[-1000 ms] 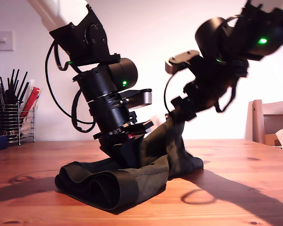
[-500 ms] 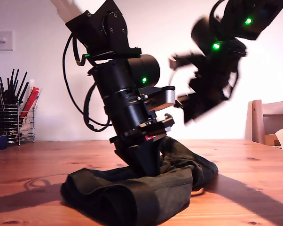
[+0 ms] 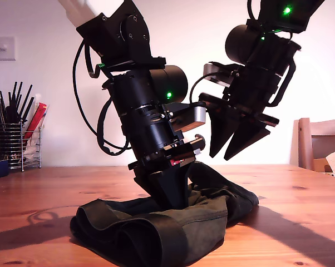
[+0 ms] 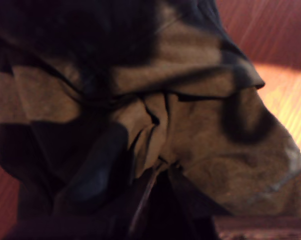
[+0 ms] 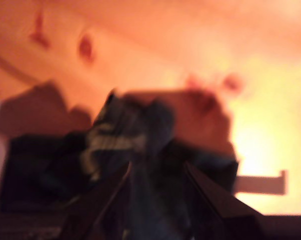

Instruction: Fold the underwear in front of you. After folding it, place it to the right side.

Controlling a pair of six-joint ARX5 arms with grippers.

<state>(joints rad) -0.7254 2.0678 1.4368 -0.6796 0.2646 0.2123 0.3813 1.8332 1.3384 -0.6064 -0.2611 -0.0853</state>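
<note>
My first gripper [image 3: 176, 201] was pressed down into the underwear [image 3: 167, 222], its jaws drawn together and pinching a fold of the dark cloth; in the first wrist view the wrinkled fabric [image 4: 190, 130] filled nearly the whole frame, bunched at the jaw tips. My second gripper [image 3: 230, 149] hung in the air above the garment's end toward the exterior view's right, touching nothing, its two dark pointed fingers [image 3: 246, 139] spread apart with a clear gap between them. The second wrist view was blurred; it showed the fingers [image 5: 215, 200] parted and a dark heap of cloth [image 5: 125, 140] below them on the orange-lit wood.

The underwear lay in a crumpled, partly folded heap on the wooden table [image 3: 301, 222], near the middle of the exterior view, with looped hems facing the camera. A wire basket of dark utensils [image 3: 14, 139] stood at the exterior view's left, well apart from the garment. A wooden chair back [image 3: 318, 142] showed at the exterior view's right edge.
</note>
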